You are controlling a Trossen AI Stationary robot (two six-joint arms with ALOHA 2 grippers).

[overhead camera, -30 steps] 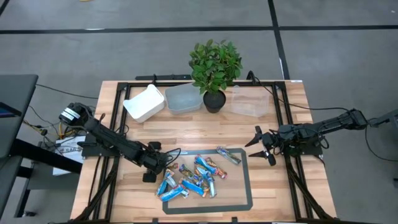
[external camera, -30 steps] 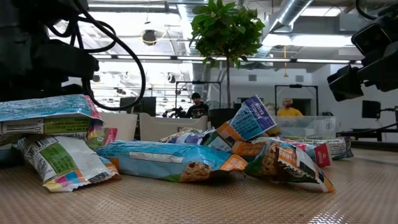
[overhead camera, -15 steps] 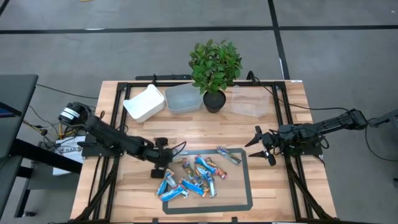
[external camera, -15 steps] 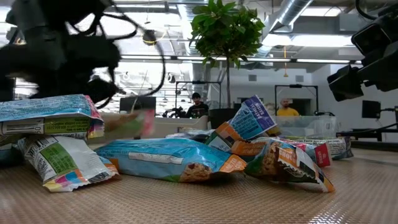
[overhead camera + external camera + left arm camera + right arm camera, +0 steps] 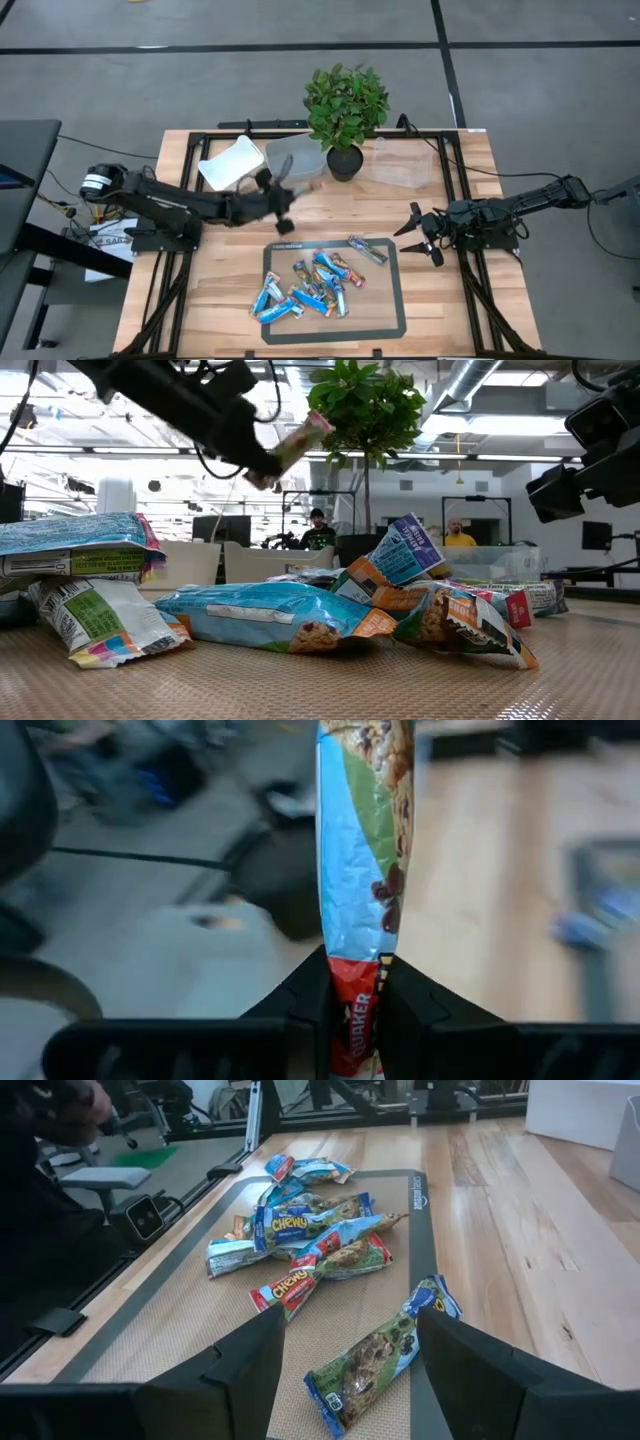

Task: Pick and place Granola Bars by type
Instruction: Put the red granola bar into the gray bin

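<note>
My left gripper hangs above the table just short of the grey tub, shut on one granola bar with a blue, green and red wrapper. In the low view that bar shows high in the air. The other granola bars, several in blue and orange-tan wrappers, lie heaped on the dark-rimmed mat. My right gripper waits open near the table's right edge, touching nothing; one bar lies on the mat in front of it. My left gripper pinches the bar's red end between its two fingers. The fingers come from the table's left, nearly level. The rest of the bar sticks out past the fingertips along their line, slanting upward in the low view, lifted clear of the table.
At the far edge stand a white tub, the grey tub, a potted plant and a clear tub. Bare wood lies between the tubs and the mat. People sit in the room beyond the table.
My left gripper has risen from the left end of the heap and swung toward the table's far edge, toward the tubs, tipping from pointing down to nearly level. It has taken one bar along, which is now lifted clear of the mat.
</note>
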